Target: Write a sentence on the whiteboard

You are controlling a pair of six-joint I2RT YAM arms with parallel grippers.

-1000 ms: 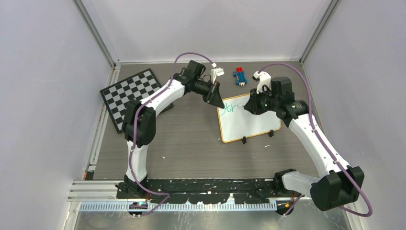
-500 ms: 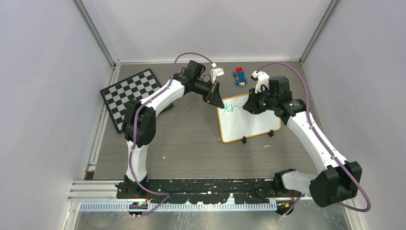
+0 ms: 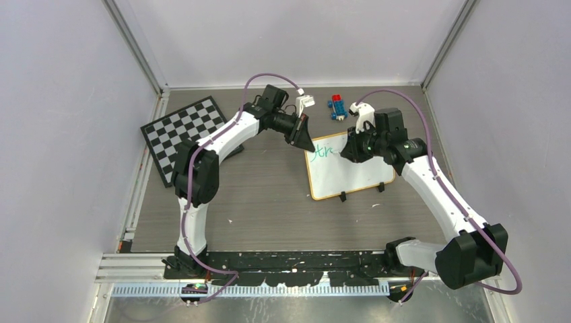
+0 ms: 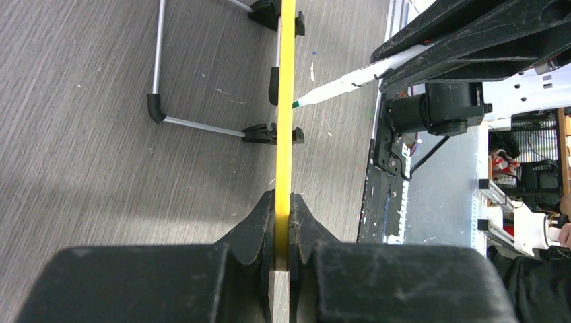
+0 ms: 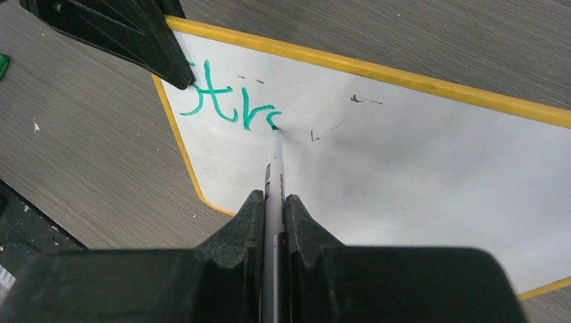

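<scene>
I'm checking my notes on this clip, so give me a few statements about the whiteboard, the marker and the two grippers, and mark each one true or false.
1. The left gripper is clamped on the edge of the whiteboard. True.
2. The right gripper holds a marker with its tip on the board. True.
3. The writing is red. False: it is green.
4. The checkerboard lies on the right arm's side of the whiteboard. False: it lies on the left arm's side.
5. The board is full of text. False: it carries only a few letters, roughly "Str", near one corner.
</scene>
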